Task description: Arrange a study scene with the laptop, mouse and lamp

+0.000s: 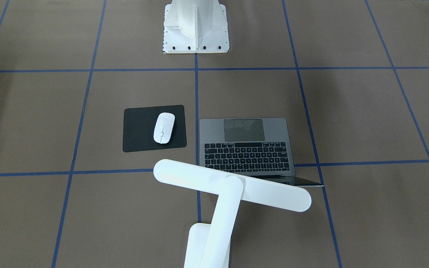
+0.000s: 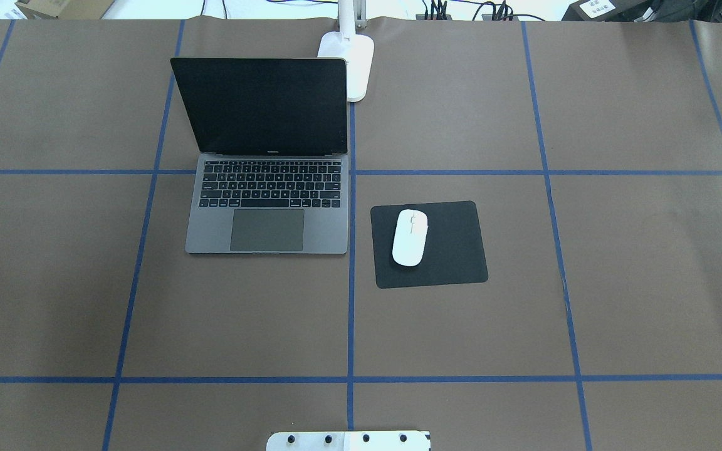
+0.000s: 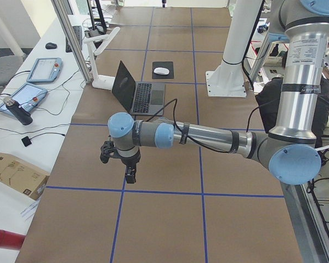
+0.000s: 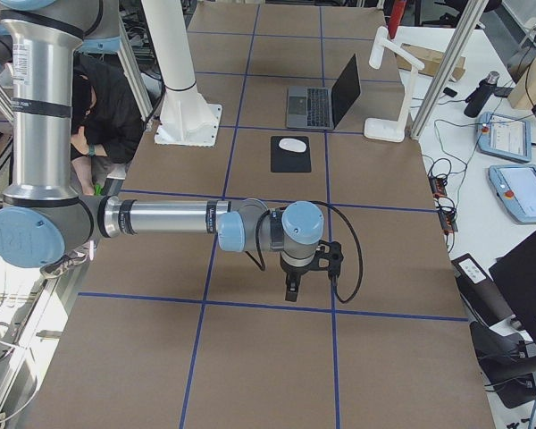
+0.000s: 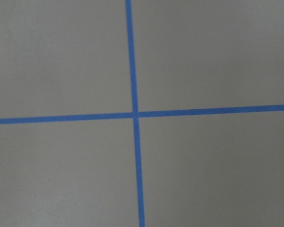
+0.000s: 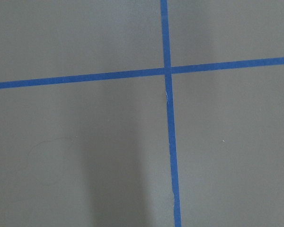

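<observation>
Mid-table, far half: laptop (image 2: 267, 213) open, dark screen up, keyboard toward robot base. Mouse (image 2: 410, 237) sits on black mouse pad (image 2: 455, 250), just beside laptop on robot's right. Lamp (image 1: 233, 186) stands behind screen, base near its right corner. Left gripper (image 3: 129, 174) and right gripper (image 4: 291, 288) hang over tape crossings at opposite table ends, well apart from all three. Finger state: both grippers open. Layout looks complete to me, so closing step. Next you only verify placement; no grasp needed.
</observation>
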